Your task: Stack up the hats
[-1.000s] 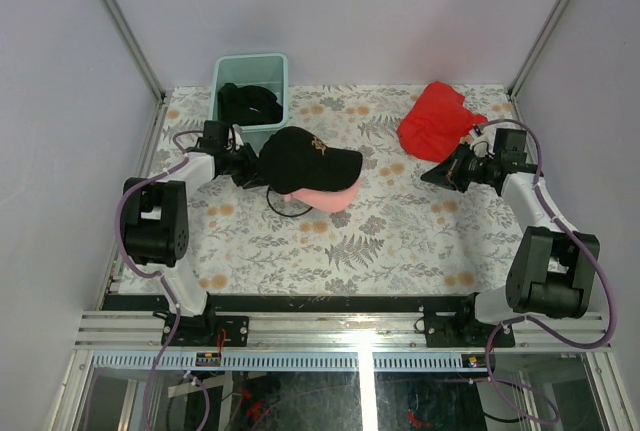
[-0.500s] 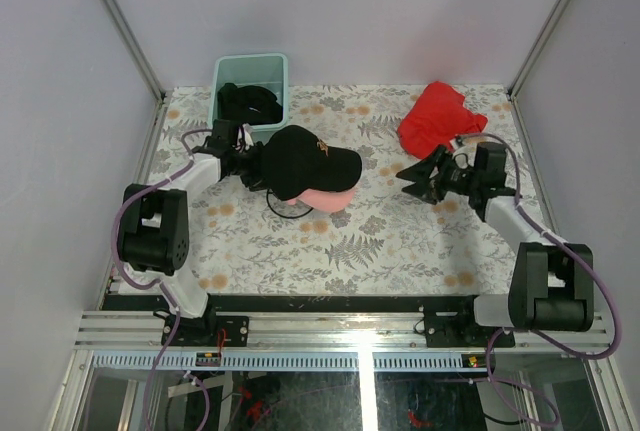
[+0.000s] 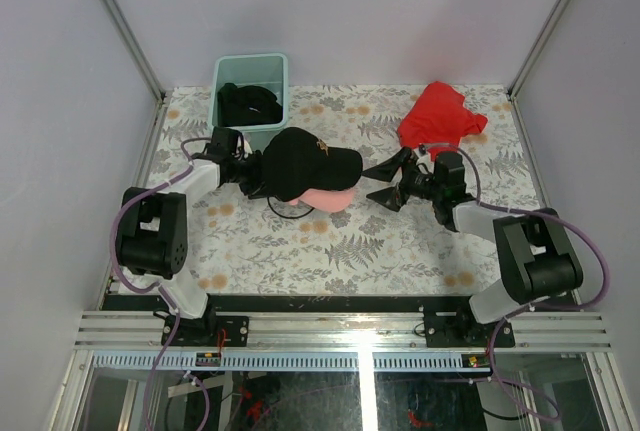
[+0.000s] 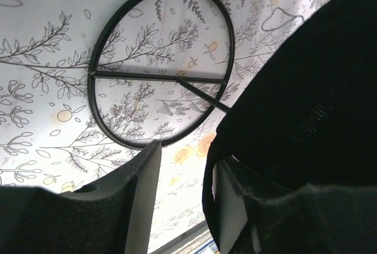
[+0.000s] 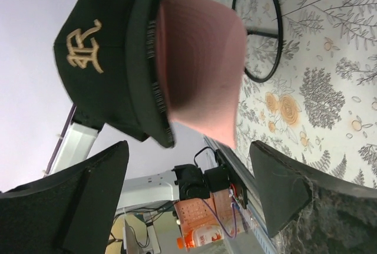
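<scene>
A black cap (image 3: 305, 159) with a gold logo sits on top of a light pink cap (image 3: 330, 199) left of the table's middle. Both show in the right wrist view, the black cap (image 5: 100, 59) over the pink cap (image 5: 200, 71), brims toward the camera. My left gripper (image 3: 252, 173) is at the black cap's back. In the left wrist view the gripper (image 4: 187, 155) is partly open, and the cap's rear edge (image 4: 312, 89) lies against its right finger (image 4: 230, 207). My right gripper (image 3: 378, 183) stands wide open just right of the brims, its jaws (image 5: 188, 147) holding nothing.
A mint-green tub (image 3: 225, 71) at the back left holds dark caps (image 3: 248, 103). A red cloth (image 3: 438, 119) lies at the back right, behind the right gripper. A black wire ring (image 3: 290, 206) lies on the flowered tablecloth under the stacked caps.
My right gripper has swung left from near the red cloth toward the caps' brims and opened wide. My left gripper has opened a little at the black cap's back.
</scene>
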Robot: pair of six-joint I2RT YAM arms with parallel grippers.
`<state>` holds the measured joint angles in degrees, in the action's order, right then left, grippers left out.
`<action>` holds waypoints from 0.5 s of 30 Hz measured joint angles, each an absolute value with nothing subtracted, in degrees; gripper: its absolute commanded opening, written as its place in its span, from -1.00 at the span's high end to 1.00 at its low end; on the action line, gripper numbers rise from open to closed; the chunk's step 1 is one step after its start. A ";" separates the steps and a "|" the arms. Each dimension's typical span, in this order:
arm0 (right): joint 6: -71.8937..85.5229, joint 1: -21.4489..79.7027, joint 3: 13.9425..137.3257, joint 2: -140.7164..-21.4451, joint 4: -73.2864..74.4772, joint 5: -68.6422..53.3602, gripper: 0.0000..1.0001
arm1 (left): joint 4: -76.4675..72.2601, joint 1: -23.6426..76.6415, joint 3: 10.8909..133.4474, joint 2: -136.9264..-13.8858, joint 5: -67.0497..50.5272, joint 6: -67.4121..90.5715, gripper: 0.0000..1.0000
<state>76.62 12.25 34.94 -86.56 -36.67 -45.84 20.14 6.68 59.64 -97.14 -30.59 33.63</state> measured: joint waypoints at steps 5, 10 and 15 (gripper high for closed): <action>81.47 14.11 32.73 -92.82 -45.21 -42.50 -0.98 | 19.77 6.68 58.11 -97.25 -30.41 33.39 0.31; 86.13 15.44 32.21 -97.01 -52.84 -39.70 -0.99 | 19.18 6.68 57.36 -97.56 -30.44 32.75 0.32; 90.15 16.03 31.64 -98.15 -60.27 -37.74 -0.98 | 19.03 6.68 57.36 -98.41 -30.44 32.12 0.34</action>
